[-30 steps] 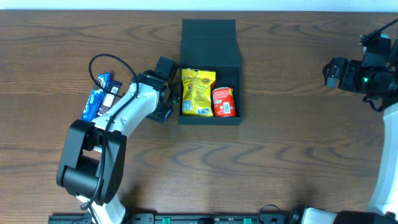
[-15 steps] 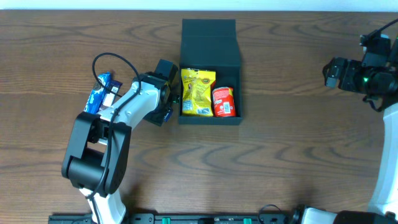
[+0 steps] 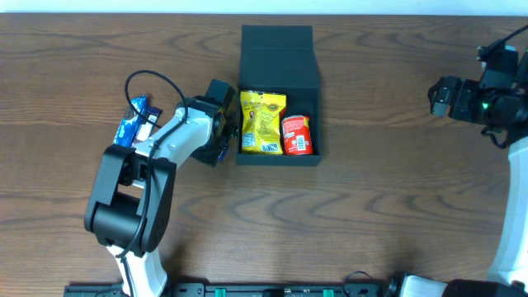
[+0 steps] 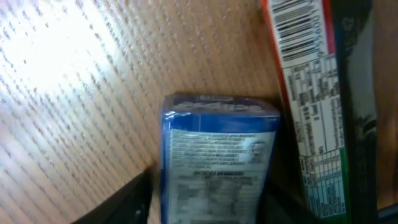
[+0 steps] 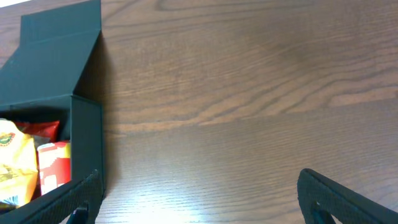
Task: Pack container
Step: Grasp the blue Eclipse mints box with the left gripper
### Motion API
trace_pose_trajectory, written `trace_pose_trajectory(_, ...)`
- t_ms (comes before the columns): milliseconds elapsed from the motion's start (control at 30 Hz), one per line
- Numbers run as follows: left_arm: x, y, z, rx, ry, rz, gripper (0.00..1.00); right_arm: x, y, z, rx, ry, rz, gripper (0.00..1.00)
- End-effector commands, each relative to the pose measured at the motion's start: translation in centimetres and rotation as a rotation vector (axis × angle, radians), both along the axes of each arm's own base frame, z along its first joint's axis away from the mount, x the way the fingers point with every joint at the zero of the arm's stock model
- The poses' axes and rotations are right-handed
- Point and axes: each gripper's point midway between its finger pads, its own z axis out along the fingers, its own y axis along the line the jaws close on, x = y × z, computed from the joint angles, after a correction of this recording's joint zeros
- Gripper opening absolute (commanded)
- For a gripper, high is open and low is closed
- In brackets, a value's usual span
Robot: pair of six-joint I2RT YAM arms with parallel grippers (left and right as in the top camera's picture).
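Observation:
The container (image 3: 279, 54) is a black square box in the middle of the table with its flap lid open to the back. It also shows in the right wrist view (image 5: 56, 74). Inside lie a yellow packet (image 3: 262, 122) and a red can (image 3: 297, 134). My left gripper (image 3: 223, 134) is just outside the box's left wall. In the left wrist view the gripper (image 4: 208, 202) is closing on a blue snack packet (image 4: 217, 155) low over the wood. My right gripper (image 3: 441, 95) is open and empty at the far right, as its own view (image 5: 208, 205) shows.
A second blue packet (image 3: 130, 128) lies on the table to the left of my left arm. In the left wrist view a packet with a barcode and red and green edges (image 4: 305, 93) lies right beside the one between the fingers.
The rear links of my left arm have swung slightly to the right. The left gripper stays by the box's left wall. The right arm has not moved.

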Motion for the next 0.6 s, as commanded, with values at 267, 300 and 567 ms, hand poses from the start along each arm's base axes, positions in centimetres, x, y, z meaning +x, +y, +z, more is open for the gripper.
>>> trace_pose_trajectory(267,0.2,1.0,-0.6,0.031,0.029,-0.092,0.38,-0.1,0.0,-0.2,0.018,0.005,-0.011,0.99)
trace_pose_trajectory(300,0.3,1.1,-0.4,0.036,0.029,-0.105,0.37,-0.1,0.0,-0.2,0.018,0.005,-0.011,0.99)
trace_pose_trajectory(567,1.8,1.7,1.8,0.100,0.006,-0.157,0.31,-0.1,0.0,-0.2,0.018,0.005,-0.011,0.99)
